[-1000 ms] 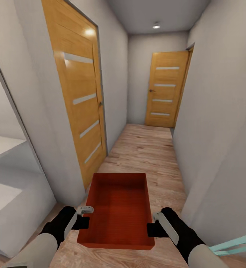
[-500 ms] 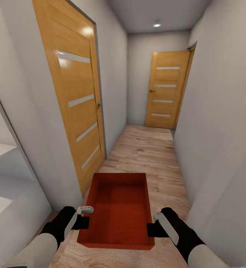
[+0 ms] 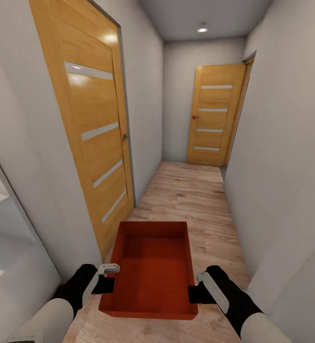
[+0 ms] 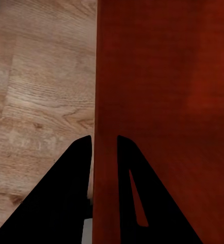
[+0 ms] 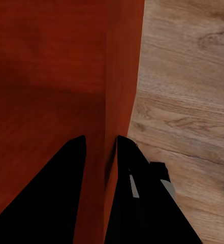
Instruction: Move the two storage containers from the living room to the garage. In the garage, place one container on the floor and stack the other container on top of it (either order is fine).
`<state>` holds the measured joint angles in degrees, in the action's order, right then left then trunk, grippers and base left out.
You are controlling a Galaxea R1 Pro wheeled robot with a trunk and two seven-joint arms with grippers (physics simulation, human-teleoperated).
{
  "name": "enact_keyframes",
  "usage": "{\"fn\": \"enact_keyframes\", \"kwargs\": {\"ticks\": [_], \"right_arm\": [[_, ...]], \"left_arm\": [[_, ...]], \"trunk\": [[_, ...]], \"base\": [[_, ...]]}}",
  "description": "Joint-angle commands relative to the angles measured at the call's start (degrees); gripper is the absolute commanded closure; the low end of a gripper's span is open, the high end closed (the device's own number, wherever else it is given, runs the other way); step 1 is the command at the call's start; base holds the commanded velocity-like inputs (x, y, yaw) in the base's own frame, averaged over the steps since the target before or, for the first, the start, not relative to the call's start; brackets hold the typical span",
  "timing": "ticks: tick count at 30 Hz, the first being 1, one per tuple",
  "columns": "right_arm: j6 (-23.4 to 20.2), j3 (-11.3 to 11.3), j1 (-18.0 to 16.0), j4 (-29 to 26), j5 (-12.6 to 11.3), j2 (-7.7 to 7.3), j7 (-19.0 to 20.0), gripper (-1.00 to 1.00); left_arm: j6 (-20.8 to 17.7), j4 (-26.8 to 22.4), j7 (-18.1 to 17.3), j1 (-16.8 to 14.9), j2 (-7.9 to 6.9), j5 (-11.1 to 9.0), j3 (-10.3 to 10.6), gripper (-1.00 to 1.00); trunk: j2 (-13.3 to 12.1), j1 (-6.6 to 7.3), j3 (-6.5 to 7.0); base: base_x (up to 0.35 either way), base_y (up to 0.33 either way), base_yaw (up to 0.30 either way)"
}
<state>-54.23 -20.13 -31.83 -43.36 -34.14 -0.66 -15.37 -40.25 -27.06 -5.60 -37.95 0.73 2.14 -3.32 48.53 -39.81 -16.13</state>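
I carry one red-orange storage container (image 3: pixel 150 267) level in front of me, held off the light wood-plank floor. My left gripper (image 3: pixel 108 284) is shut on its left wall, and my right gripper (image 3: pixel 192 293) is shut on its right wall. In the left wrist view the thin red wall (image 4: pixel 104 152) sits pinched between the two dark fingers (image 4: pixel 71 193). The right wrist view shows the same grip on the opposite wall (image 5: pixel 109 152), one finger (image 5: pixel 56 198) inside the bin. The bin is empty.
I am in a narrow hallway with grey-white walls. A tall wooden door (image 3: pixel 93 138) stands close on the left, and another wooden door (image 3: pixel 213 116) closes the far end. A pale opening (image 3: pixel 0 228) shows at the left edge. Wood-plank flooring (image 3: pixel 186 195) runs ahead.
The whole view has shifted: I have rolled forward down the hallway, so the left door looms larger and the left opening slid partly out. Both grippers keep the container as before.
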Motion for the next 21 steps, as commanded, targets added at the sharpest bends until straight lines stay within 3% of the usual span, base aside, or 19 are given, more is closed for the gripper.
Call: {"fn": "enact_keyframes", "kwargs": {"ticks": [1,21], "right_arm": [[-0.8,-0.3,0.0,0.0,2.5,-0.04,-0.7,1.0],[-0.8,-0.3,0.0,0.0,2.5,-0.04,-0.7,1.0]], "left_arm": [[-0.3,-0.2,-0.1,-0.1,0.13,-0.2,-0.2,1.0],[-0.3,-0.2,-0.1,0.0,0.15,-0.2,-0.2,1.0]], "trunk": [[0.1,-0.03,-0.07],[0.1,-0.03,0.71]], "base": [[0.241,0.0,-0.032],[0.238,0.0,-0.18]]}}
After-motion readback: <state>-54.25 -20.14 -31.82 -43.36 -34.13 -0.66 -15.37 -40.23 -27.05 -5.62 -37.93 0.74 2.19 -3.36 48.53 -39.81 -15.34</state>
